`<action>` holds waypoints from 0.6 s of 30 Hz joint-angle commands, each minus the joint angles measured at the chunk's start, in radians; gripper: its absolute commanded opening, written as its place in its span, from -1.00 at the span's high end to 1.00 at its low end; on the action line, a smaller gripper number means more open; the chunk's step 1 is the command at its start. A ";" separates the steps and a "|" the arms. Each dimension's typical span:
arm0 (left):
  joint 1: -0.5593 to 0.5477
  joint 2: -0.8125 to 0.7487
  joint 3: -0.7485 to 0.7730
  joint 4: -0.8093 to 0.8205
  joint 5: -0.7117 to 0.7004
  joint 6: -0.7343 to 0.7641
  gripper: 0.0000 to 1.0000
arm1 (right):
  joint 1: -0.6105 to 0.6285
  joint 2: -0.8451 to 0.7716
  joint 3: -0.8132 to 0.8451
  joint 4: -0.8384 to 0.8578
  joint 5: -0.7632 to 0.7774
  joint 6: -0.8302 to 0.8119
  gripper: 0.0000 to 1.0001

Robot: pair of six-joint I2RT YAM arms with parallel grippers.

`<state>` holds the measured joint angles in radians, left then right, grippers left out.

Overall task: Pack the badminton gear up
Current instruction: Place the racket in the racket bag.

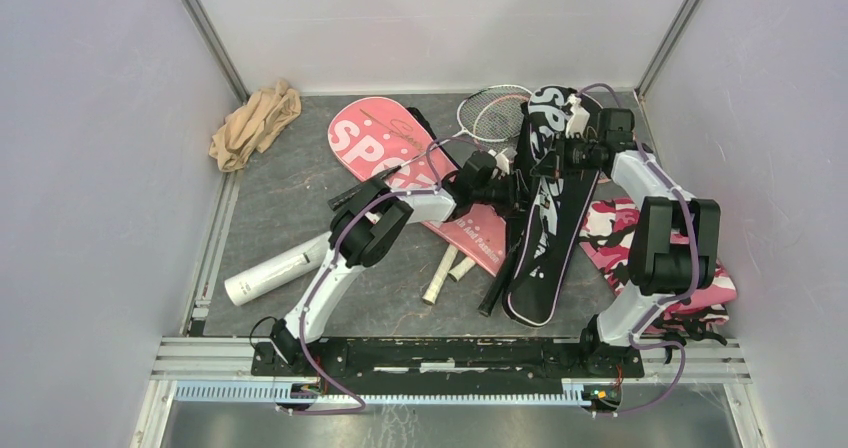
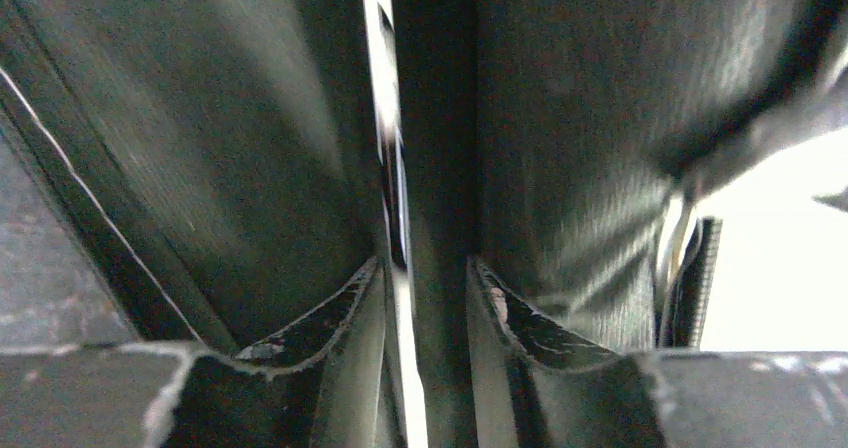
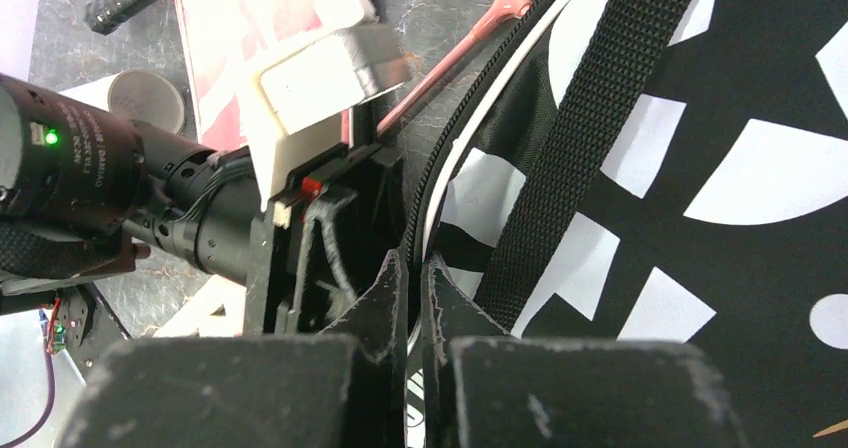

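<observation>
The black bag (image 1: 545,223) lettered SPORT lies right of centre, partly over the pink bag (image 1: 385,143). My left gripper (image 1: 515,190) is opening at the black bag's left edge, with dark fabric (image 2: 560,118) between its jaws (image 2: 425,268). My right gripper (image 1: 552,158) is shut on the same edge a little farther back; its jaws (image 3: 412,258) clamp the white-piped rim beside the strap (image 3: 590,118). A pink-framed racket (image 1: 495,113) lies at the back, its shaft (image 3: 450,68) passing under the black bag. Two white handles (image 1: 447,268) and the white tube (image 1: 265,273) lie at front left. No shuttlecocks show.
A beige cloth (image 1: 255,123) lies bunched at the back left corner. A pink camouflage cloth (image 1: 655,258) lies at the right under my right arm. A black stick (image 1: 495,293) lies beside the black bag's near end. Walls close in the table on three sides.
</observation>
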<state>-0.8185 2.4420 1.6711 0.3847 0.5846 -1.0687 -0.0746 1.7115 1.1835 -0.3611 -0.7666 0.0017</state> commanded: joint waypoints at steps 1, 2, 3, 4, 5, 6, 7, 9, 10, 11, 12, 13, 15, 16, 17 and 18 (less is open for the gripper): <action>-0.017 -0.137 -0.057 0.009 0.071 0.106 0.13 | -0.027 0.016 0.070 -0.004 -0.048 -0.062 1.00; -0.018 -0.154 -0.077 -0.002 0.076 0.122 0.09 | -0.033 0.020 0.070 -0.007 -0.057 -0.065 1.00; -0.018 -0.167 -0.097 -0.013 0.080 0.137 0.06 | -0.038 0.022 0.070 -0.007 -0.067 -0.067 1.00; -0.018 -0.184 -0.116 -0.024 0.082 0.153 0.02 | -0.043 0.026 0.071 -0.008 -0.079 -0.068 1.00; -0.018 -0.199 -0.138 -0.034 0.083 0.169 -0.02 | -0.048 0.029 0.073 -0.010 -0.092 -0.070 1.00; -0.018 -0.213 -0.157 -0.039 0.085 0.183 -0.06 | -0.052 0.032 0.076 -0.013 -0.100 -0.070 1.00; -0.018 -0.225 -0.174 -0.047 0.085 0.196 -0.10 | -0.055 0.036 0.081 -0.015 -0.107 -0.073 1.00; -0.018 -0.243 -0.200 -0.058 0.093 0.216 -0.15 | -0.057 0.040 0.091 -0.024 -0.114 -0.080 1.00; -0.018 -0.252 -0.214 -0.064 0.099 0.224 -0.17 | -0.059 0.040 0.092 -0.026 -0.115 -0.080 1.00; -0.018 -0.261 -0.225 -0.070 0.101 0.236 -0.19 | -0.062 0.040 0.095 -0.025 -0.115 -0.081 1.00; -0.018 -0.272 -0.240 -0.085 0.100 0.251 -0.21 | -0.063 0.042 0.097 -0.029 -0.115 -0.083 1.00; -0.018 -0.277 -0.245 -0.093 0.100 0.262 -0.23 | -0.064 0.042 0.099 -0.030 -0.115 -0.084 1.00; -0.018 -0.292 -0.266 -0.106 0.101 0.286 -0.30 | -0.066 0.045 0.104 -0.034 -0.117 -0.086 1.00; -0.018 -0.296 -0.271 -0.111 0.100 0.300 -0.32 | -0.066 0.046 0.104 -0.034 -0.117 -0.086 1.00; -0.018 -0.301 -0.276 -0.114 0.094 0.313 -0.34 | -0.066 0.046 0.104 -0.033 -0.118 -0.086 1.00; -0.018 -0.305 -0.277 -0.115 0.093 0.325 -0.36 | -0.066 0.045 0.101 -0.034 -0.119 -0.086 1.00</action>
<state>-0.8318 2.2116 1.4120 0.2981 0.6582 -0.8581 -0.1341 1.7519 1.2385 -0.4107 -0.8513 -0.0582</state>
